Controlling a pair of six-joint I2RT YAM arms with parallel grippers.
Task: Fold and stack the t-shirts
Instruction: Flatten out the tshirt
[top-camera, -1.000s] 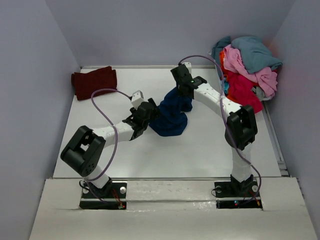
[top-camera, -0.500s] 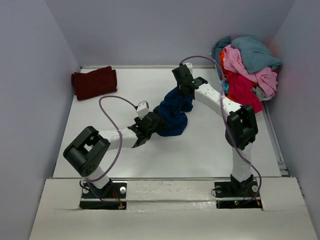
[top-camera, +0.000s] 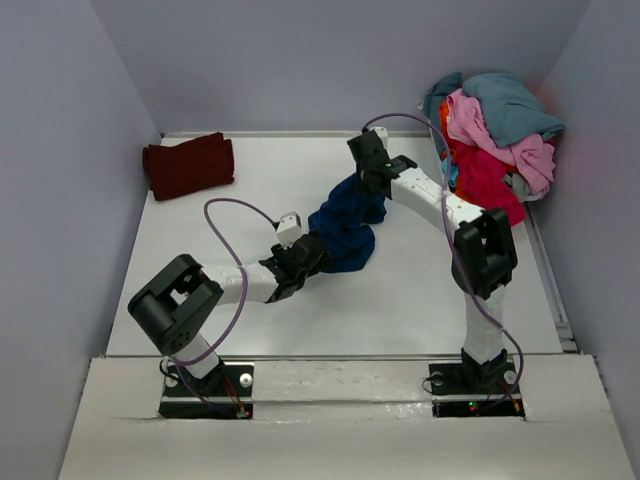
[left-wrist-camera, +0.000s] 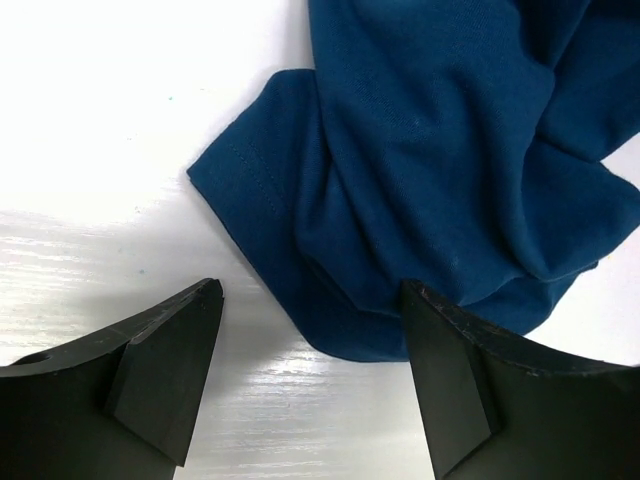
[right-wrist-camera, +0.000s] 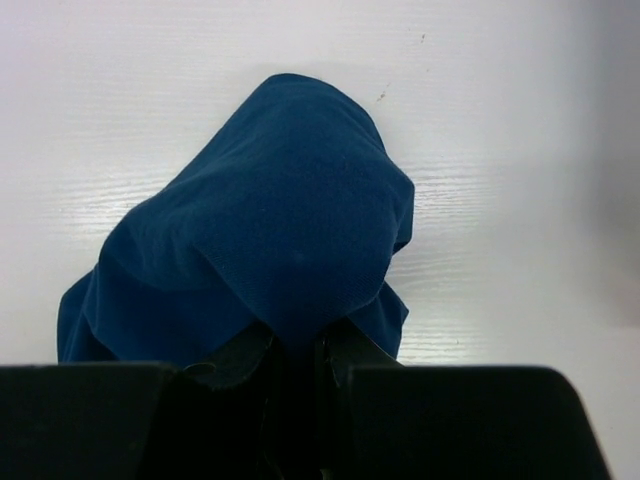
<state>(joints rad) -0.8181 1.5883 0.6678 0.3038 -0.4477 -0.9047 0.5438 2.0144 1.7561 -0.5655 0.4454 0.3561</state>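
White bench (top-camera: 420, 300) carries everything. Loose pile of soft cloth t-shirts (top-camera: 495, 130), teal, pink, red and orange, heaped at the far right corner. Crumpled dark blue cloth t-shirt (top-camera: 345, 235) mid-bench, its top bunched and lifted, lower part slumped on the bench. Folded dark maroon t-shirt (top-camera: 188, 165) lies flat at the far left, well apart from the rest. Right gripper (right-wrist-camera: 295, 370) is pinched nearly closed on the bunched top of the blue t-shirt; cloth drapes over and hides its fingertips. Left gripper (left-wrist-camera: 310, 288) is spread wide, low over the bench, holding nothing, jaws either side of the blue t-shirt's lower folded edge; contact with cloth unclear.
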